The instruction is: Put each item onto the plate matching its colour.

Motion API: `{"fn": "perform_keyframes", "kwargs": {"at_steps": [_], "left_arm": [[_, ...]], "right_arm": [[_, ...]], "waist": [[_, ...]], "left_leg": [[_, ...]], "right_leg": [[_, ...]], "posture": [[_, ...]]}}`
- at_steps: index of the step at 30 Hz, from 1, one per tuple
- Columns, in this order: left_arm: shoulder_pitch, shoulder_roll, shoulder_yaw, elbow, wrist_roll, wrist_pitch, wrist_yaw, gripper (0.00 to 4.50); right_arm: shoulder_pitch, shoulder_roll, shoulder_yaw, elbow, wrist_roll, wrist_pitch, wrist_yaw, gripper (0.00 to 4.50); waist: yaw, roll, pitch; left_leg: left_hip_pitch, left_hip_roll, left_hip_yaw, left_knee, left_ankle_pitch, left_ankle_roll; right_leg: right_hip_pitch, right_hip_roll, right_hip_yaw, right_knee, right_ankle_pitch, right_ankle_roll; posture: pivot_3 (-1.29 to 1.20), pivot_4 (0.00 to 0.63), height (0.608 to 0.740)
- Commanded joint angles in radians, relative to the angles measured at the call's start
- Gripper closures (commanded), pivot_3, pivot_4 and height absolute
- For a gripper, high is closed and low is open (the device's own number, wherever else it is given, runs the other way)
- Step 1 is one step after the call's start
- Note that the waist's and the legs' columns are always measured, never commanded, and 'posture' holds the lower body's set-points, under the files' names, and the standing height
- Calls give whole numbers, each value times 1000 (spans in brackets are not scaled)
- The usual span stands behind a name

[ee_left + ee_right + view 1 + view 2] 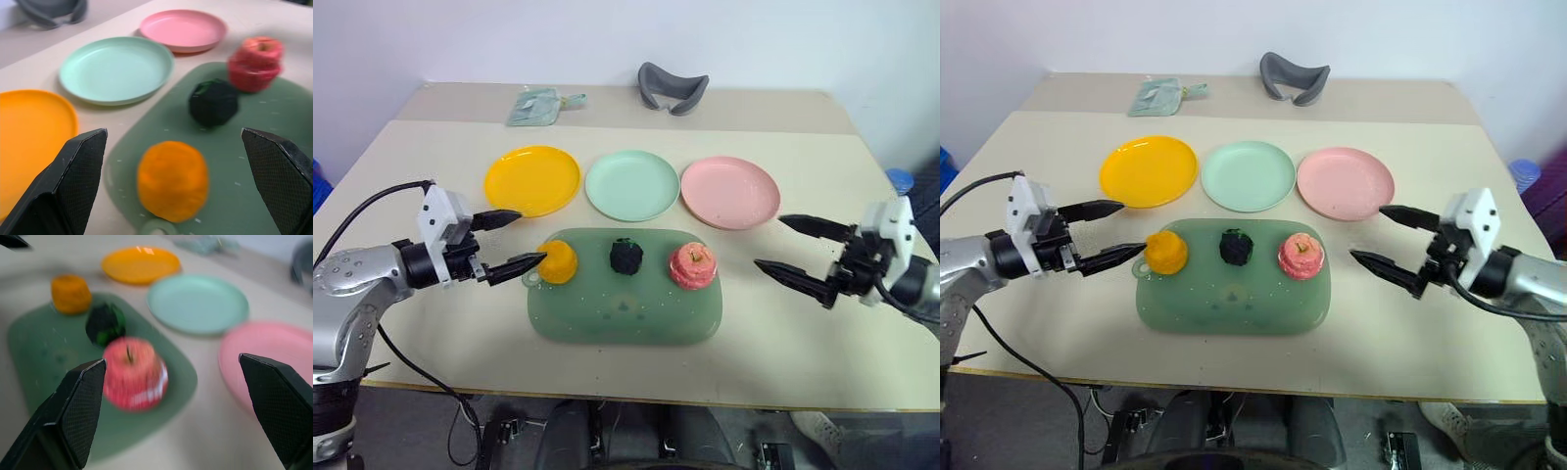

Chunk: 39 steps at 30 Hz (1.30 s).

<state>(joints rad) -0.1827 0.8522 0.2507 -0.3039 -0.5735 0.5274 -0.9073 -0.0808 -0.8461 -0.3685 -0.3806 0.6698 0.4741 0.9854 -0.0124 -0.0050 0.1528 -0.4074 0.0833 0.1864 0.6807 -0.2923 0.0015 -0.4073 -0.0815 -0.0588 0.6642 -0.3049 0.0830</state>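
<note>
On the translucent green rounded tray (607, 318), the yellow-orange rounded toy lump (557, 261) lies at the tip of the left gripper (517, 242), whose fingers are spread wide. The dark-green knobbly lump (626, 257) and pink-red apple (692, 265) sit alongside; the right gripper (784, 247), also wide and empty, hovers well apart from the apple. Beyond lie yellow-orange (532, 180), mint green (631, 185) and pink (730, 192) round plastic plates.

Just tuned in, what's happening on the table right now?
Nothing is sorted yet. The orange lump, dark green lump and pink apple sit in a row on the green tray, and the yellow plate, mint plate and pink plate behind it are bare. The left gripper is open beside the orange lump; the right gripper is open, apart from the apple.
</note>
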Motion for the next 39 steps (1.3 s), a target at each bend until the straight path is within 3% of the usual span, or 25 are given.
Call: {"fn": "perform_keyframes", "kwargs": {"at_steps": [1,10,21,24,26,33,39], "left_arm": [[-49,0,-54,-28,56,69,94,0],[-127,-25,-175,16,68,189,113,0],[-160,-65,-290,54,150,222,134,0],[-170,-68,-307,71,176,216,132,814],[-170,-68,-318,78,189,214,128,1644],[-214,-163,-262,119,207,165,214,1644],[-459,-335,-127,413,284,132,534,1644]], "right_arm": [[-119,27,114,27,-32,-61,41,77],[-363,116,351,141,-120,-117,127,77],[-451,191,422,185,-189,-141,112,77],[-459,193,417,180,-188,-131,110,0],[-457,191,411,179,-189,-131,108,0],[-437,189,392,179,-199,-155,89,0],[-448,210,392,204,-210,-177,61,0]], "waist": [[0,0,0],[1,0,0],[1,0,0],[2,0,0],[2,0,0],[3,0,0],[5,-3,2]], "left_leg": [[0,0,0,0,0,0],[-1,0,1,1,0,0],[-1,0,1,1,0,0],[-1,0,1,1,0,0],[-1,0,1,1,0,0],[-1,0,1,1,0,0],[-1,0,1,3,0,0]], "right_leg": [[0,0,0,0,0,0],[-1,0,0,0,0,0],[-1,0,0,1,0,0],[-1,0,0,1,0,0],[-1,0,0,1,0,0],[-1,0,0,1,0,0],[0,0,-1,1,0,0]], "posture": [[0,150,740],[0,150,740],[0,150,740],[0,150,740],[0,150,740],[0,150,740],[0,150,740]]}}
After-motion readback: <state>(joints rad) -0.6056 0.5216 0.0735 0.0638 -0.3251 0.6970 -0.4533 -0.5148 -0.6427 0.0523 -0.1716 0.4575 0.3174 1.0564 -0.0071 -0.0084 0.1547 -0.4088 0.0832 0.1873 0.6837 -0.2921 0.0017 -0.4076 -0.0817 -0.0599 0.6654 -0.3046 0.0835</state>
